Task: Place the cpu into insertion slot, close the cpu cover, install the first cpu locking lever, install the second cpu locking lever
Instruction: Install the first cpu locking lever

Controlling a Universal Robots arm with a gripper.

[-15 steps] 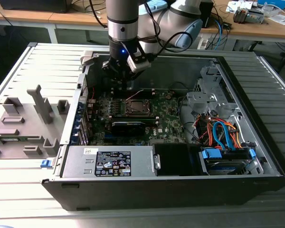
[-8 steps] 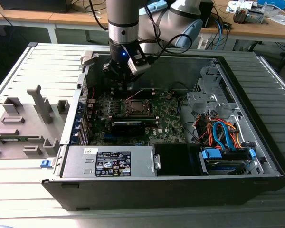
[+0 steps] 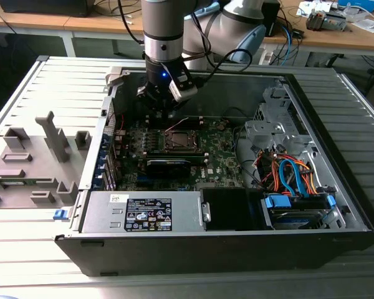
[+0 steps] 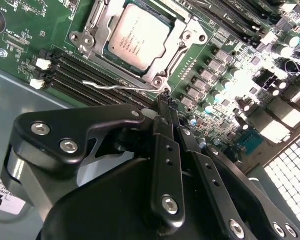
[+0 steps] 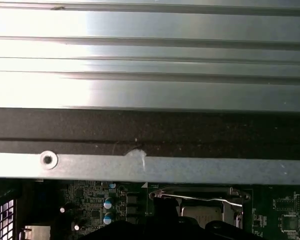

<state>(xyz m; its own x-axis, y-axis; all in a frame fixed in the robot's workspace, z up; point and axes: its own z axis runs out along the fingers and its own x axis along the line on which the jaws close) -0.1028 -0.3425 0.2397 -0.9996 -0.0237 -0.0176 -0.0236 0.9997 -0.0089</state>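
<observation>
Hovering inside the open computer case point(image 3: 87, 205), the pincer point(image 3: 157, 112) hangs just above the green board point(image 3: 221, 159), fingers point(image 4: 162, 117) pressed together on nothing. Just beyond the fingertips, the chip point(image 4: 137, 37) sits in its socket point(image 4: 162, 70) under the closed cover frame point(image 4: 182, 35). A thin wire lever point(image 4: 107, 86) lies between fingertips and socket, also visible in the first wrist view point(image 5: 200, 198).
</observation>
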